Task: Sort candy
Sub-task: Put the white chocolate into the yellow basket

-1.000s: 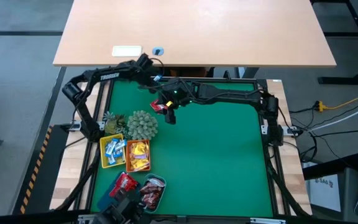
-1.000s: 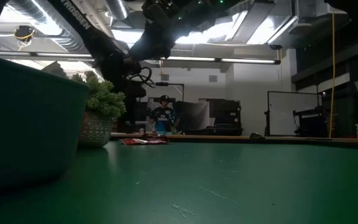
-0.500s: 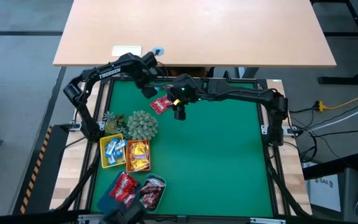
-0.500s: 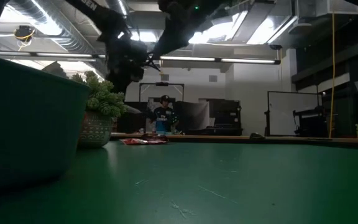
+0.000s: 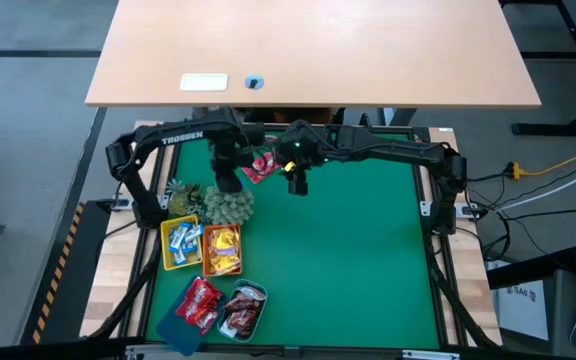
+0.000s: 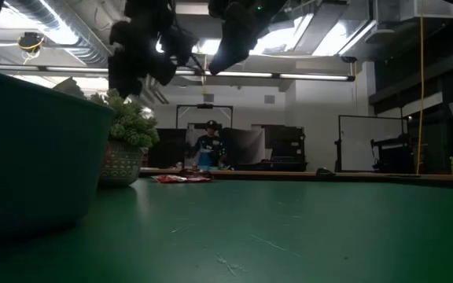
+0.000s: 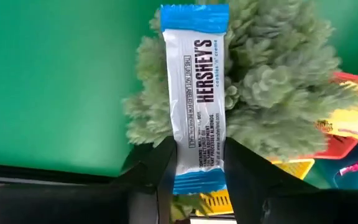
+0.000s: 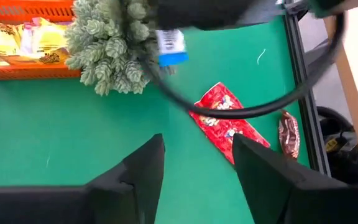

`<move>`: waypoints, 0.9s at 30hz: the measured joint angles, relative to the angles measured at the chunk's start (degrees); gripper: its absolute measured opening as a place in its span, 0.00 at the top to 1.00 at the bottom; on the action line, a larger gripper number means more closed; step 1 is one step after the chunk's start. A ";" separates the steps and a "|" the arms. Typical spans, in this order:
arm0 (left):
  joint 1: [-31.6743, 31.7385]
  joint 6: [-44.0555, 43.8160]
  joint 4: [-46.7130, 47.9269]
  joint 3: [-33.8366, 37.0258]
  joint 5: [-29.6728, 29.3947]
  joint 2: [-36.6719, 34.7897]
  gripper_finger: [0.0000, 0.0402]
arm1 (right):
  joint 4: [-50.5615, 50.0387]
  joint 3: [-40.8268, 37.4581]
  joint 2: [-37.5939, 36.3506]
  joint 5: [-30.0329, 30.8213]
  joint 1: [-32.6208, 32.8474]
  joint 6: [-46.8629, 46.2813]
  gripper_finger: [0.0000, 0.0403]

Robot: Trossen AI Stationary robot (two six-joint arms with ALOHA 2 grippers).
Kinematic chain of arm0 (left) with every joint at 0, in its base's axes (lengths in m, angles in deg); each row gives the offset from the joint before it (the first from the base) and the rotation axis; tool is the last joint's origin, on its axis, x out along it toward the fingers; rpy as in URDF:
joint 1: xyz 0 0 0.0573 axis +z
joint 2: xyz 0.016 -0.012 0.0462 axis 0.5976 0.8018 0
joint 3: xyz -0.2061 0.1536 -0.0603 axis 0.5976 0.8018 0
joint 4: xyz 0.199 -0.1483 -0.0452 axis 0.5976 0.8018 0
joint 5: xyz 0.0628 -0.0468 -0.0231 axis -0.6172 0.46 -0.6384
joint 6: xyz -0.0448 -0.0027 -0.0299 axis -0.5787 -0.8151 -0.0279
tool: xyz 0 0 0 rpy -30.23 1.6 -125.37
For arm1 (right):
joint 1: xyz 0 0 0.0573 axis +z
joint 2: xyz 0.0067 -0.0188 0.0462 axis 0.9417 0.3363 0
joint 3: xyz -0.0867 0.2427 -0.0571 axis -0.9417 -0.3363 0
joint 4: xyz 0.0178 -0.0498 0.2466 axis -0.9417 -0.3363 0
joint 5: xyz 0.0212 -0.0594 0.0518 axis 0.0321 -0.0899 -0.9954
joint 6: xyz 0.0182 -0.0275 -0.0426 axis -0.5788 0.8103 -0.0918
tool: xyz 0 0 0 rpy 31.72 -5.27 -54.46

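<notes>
My left gripper [image 5: 228, 177] hangs over the grey-green plant ball [image 5: 229, 202] and is shut on a blue-white wrapped candy [image 7: 197, 93]. My right gripper [image 5: 295, 182] hovers open above the green mat, just right of a red packet [image 8: 227, 122] that lies flat there. A dark brown bar [image 8: 288, 133] rests on the mat near the far edge. The other sweets lie sorted in small trays: blue-white ones in yellow [image 5: 181, 243], yellow packets in orange [image 5: 222, 250], red packets in blue [image 5: 197, 300], brown bars in teal [image 5: 244, 310]. My left gripper pinches the blue-white candy between its two fingers [image 7: 157, 168], close to one blue end [image 7: 197, 182]. The fingers come from above, pointing down and lying along the wrapper. The candy is lifted clear, and its free blue end [image 8: 171, 48] sticks out past the fingertips over the plant.
The plant ball sits directly far of the yellow and orange trays, at the mat's left side. All trays cluster in the near left corner. The two arms come close together over the far left part of the mat. The mat's middle and right [image 5: 368, 260] hold nothing.
My left gripper has swung from the table's far edge toward the near side and now hangs above the plant ball. My right gripper has shifted a little toward the table's right, away from the red packet, which has stayed on the mat.
</notes>
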 joint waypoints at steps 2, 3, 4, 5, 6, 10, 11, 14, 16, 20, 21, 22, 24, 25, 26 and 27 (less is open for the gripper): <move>-1.86 -1.30 -0.30 0.00 -0.25 -0.07 0.71 | -0.59 0.00 0.00 0.00 0.07 0.01 0.53; -2.73 -1.98 -0.46 0.02 -0.51 -0.09 0.71 | -0.49 0.00 0.00 -0.02 0.07 0.01 0.53; -3.40 -2.42 -0.29 0.02 -0.86 -0.24 0.71 | -0.53 0.00 0.00 0.00 0.05 0.01 0.53; -4.00 -2.59 -0.14 0.02 -1.08 -0.44 0.71 | -0.73 0.00 0.00 0.00 0.04 0.01 0.53; -4.55 -2.72 -0.13 0.02 -1.29 -0.72 0.71 | -0.87 0.00 0.00 0.00 0.04 0.01 0.53; -6.11 -2.98 -0.43 -0.24 -4.18 -1.13 0.71 | -1.29 0.00 0.00 -0.01 0.04 0.01 0.53; -6.33 -2.98 -0.55 -0.58 -5.36 -1.20 0.71 | -1.50 0.00 0.00 -0.02 0.04 0.01 0.53; -6.75 -2.96 -0.82 -2.65 -8.11 -1.31 0.71 | -2.54 0.00 0.00 0.00 0.04 -0.01 0.53; -6.74 -3.36 -0.85 -4.34 -9.29 -1.31 0.71 | -3.24 0.00 0.00 0.00 0.04 0.00 0.53; -6.64 -4.49 -0.09 -9.02 -10.04 -1.35 0.71 | -4.86 0.00 0.02 0.00 0.04 0.01 0.53; -6.66 -4.51 -0.16 -10.04 -9.81 -1.68 0.71 | -5.37 0.00 0.02 0.02 0.04 0.01 0.53; -6.77 -4.49 -0.18 -10.92 -9.23 -2.05 0.71 | -5.81 0.00 0.02 0.02 0.02 0.01 0.53; -7.21 -4.53 -0.12 -12.32 -6.70 -3.25 0.71 | -6.88 0.00 0.04 0.02 0.00 0.01 0.53; -7.48 -5.08 -0.14 -12.65 -5.34 -4.08 0.71 | -7.43 0.00 0.04 0.02 0.00 -0.01 0.53; -7.79 -5.95 -0.14 -12.76 -4.34 -5.06 0.71 | -7.98 0.00 0.04 0.02 0.00 0.01 0.53; -8.14 -6.89 -0.14 -12.79 -3.71 -6.13 0.71 | -8.46 0.00 0.04 0.03 0.00 0.06 0.53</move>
